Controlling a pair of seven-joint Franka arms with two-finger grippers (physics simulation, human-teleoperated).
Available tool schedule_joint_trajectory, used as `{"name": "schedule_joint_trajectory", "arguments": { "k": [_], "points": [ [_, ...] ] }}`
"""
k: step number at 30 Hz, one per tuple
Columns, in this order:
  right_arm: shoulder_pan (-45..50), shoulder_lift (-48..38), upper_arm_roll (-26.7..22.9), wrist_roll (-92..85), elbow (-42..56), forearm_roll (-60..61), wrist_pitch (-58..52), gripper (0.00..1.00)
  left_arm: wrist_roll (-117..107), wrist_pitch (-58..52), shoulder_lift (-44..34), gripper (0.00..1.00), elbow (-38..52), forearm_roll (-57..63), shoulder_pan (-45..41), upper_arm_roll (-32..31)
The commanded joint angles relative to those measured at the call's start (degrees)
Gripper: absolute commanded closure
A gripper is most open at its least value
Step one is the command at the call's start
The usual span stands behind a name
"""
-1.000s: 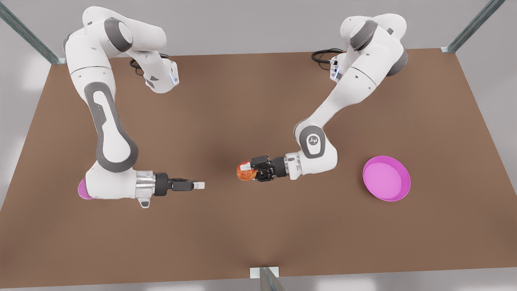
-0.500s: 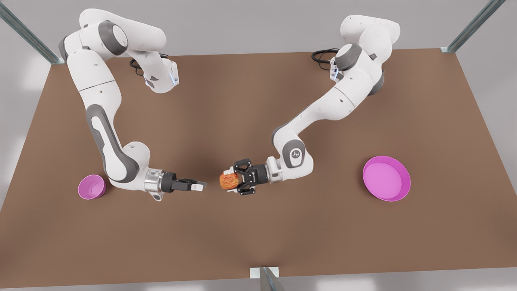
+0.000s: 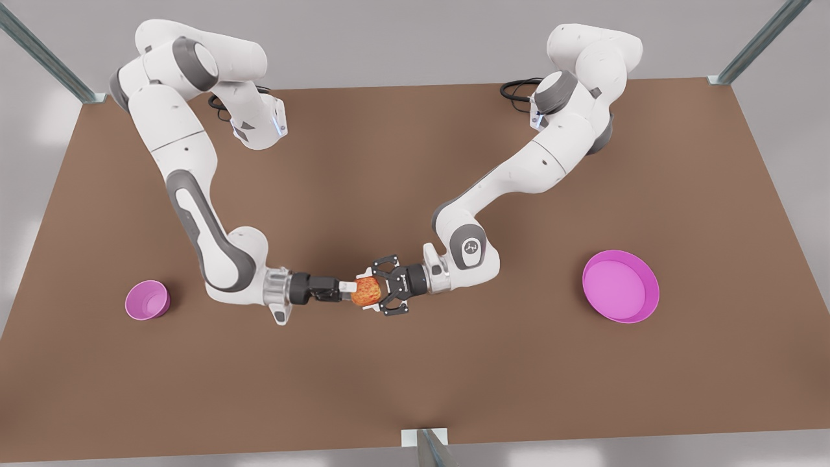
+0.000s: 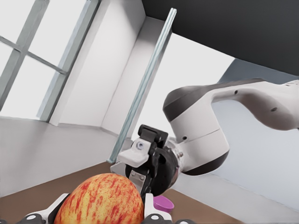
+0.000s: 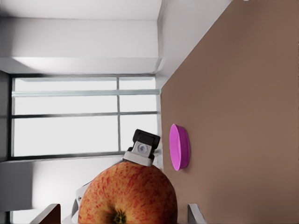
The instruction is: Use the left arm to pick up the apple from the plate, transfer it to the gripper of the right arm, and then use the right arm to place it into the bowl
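The red-and-yellow apple (image 3: 365,291) hangs above the table's middle, with my left gripper (image 3: 369,292) shut on it; that arm reaches in from the front view's right. In the left wrist view its fingertips (image 4: 150,206) press the apple (image 4: 105,200). My right gripper (image 3: 347,287) comes from the front view's left and is open, its tips at the apple's other side. In the right wrist view its fingers (image 5: 194,212) flank the apple (image 5: 126,193) with gaps. The plate (image 3: 650,292) lies at the front view's right, the bowl (image 3: 148,300) at its left.
The brown table (image 3: 415,376) has a metal bracket (image 3: 425,438) at the middle of its front edge. Metal frame posts (image 3: 755,45) rise at the back corners. Both arm bases with black cables (image 3: 519,87) stand along the back edge.
My right gripper has travelled toward the front view's right and reached the apple. The left gripper carried the apple toward the front view's left, then nearly stopped. The right arm's elbow uncovered the bowl.
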Motion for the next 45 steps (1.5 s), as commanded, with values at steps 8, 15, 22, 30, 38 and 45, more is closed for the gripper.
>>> {"name": "schedule_joint_trajectory", "arguments": {
  "k": [8,15,22,30,38,45],
  "points": [
    [2.44,2.00,0.03,-14.84,3.21,0.08,4.43,0.00,14.99,-0.26,0.25,0.30,0.02,0.25,-0.11,0.01],
    [3.05,1.73,0.55,-15.10,0.40,0.00,4.25,0.00,14.99,0.09,0.33,0.30,0.02,0.33,-0.37,0.01],
    [3.05,1.47,2.13,-14.75,0.58,0.00,5.83,0.00,14.91,0.18,0.33,0.29,0.02,0.34,-0.46,0.01],
    [3.05,1.56,2.49,-15.02,0.75,0.00,7.07,0.29,14.91,0.18,0.33,0.29,0.02,0.33,-0.46,0.10],
    [2.44,1.38,2.49,-15.02,0.66,-0.36,6.54,0.29,14.82,0.62,0.33,0.01,0.02,0.25,-0.46,0.01],
    [-6.61,-0.02,2.57,-18.26,-4.78,-7.12,-0.66,0.29,14.73,0.62,-2.21,0.01,-6.92,1.21,4.02,0.10]
  ]
}}
